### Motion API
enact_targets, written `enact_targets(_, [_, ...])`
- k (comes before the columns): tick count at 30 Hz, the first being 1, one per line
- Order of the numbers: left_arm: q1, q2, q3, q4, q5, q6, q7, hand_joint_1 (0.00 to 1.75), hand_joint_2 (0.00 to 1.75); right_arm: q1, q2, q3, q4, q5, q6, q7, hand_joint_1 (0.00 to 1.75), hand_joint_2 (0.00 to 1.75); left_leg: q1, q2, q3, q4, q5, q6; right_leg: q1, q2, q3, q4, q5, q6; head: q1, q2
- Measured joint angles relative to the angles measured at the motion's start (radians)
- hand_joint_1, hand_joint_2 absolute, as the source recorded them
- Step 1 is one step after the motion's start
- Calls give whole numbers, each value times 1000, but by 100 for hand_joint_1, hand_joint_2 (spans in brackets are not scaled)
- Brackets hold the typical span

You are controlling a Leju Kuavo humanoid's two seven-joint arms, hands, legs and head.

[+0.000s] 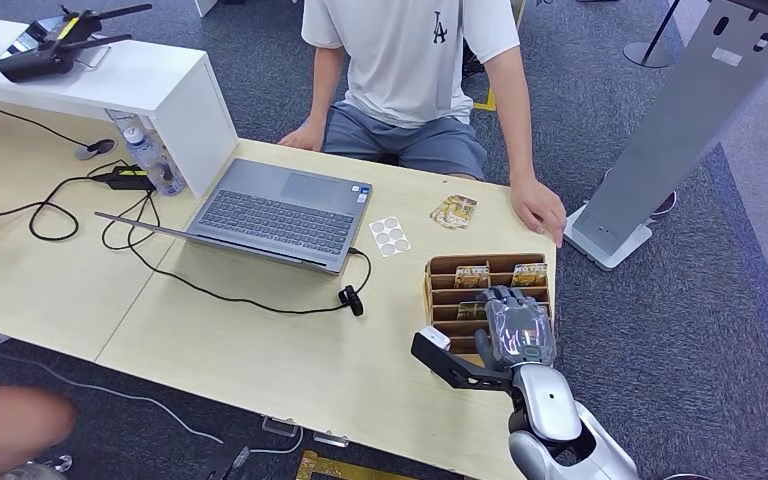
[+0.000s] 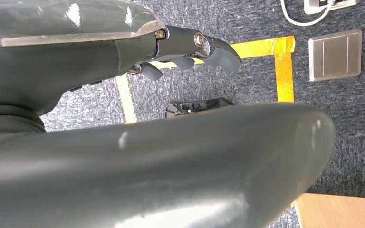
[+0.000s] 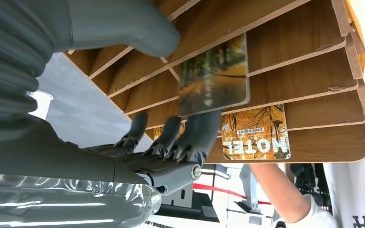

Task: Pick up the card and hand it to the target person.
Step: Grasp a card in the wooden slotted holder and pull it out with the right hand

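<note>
A wooden card rack [image 1: 438,292] stands at the table's right end with orange "HOTEL" cards [image 1: 472,275] in its far slots. My right hand [image 1: 516,328] is over the rack. Up close, a card [image 3: 214,76] with an autumn picture stands in a slot of the rack, between the open thumb [image 3: 123,23] and the fingers [image 3: 197,130]. Another HOTEL card [image 3: 256,133] sits in a slot beside it. The person in a white T-shirt [image 1: 410,50] sits across the table, one hand [image 1: 538,208] resting near the rack. My left hand [image 2: 190,45] hangs over the carpet, holding nothing.
An open laptop [image 1: 280,212] with trailing cables [image 1: 210,290] takes the table's middle. A sticker sheet [image 1: 389,236] and loose cards [image 1: 454,211] lie behind the rack. A white shelf [image 1: 130,80] and a bottle [image 1: 152,160] stand at the back left. A grey stand [image 1: 680,120] rises on the right.
</note>
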Motion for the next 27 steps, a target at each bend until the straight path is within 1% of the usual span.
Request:
enact_targets(4, [0, 0, 0, 0, 0, 0, 0, 0, 0, 0, 0, 0, 1, -6, 0, -2, 102, 175, 0, 0, 0, 0, 0, 0, 0, 0, 0, 0, 0, 0, 0, 0])
enact_targets(8, [0, 0, 0, 0, 0, 0, 0, 0, 0, -2, 0, 0, 2, -11, 0, -2, 125, 175, 0, 0, 0, 0, 0, 0, 0, 0, 0, 0, 0, 0, 0, 0])
enact_targets(22, [0, 0, 0, 0, -4, -9, -5, 0, 0, -6, 0, 0, 5, -15, 1, 1, 148, 175, 0, 0, 0, 0, 0, 0, 0, 0, 0, 0, 0, 0, 0, 0])
enact_targets(27, [0, 0, 0, 0, -17, -18, -15, 0, 0, -6, 0, -1, 3, -15, 2, 2, 148, 175, 0, 0, 0, 0, 0, 0, 0, 0, 0, 0, 0, 0, 0, 0])
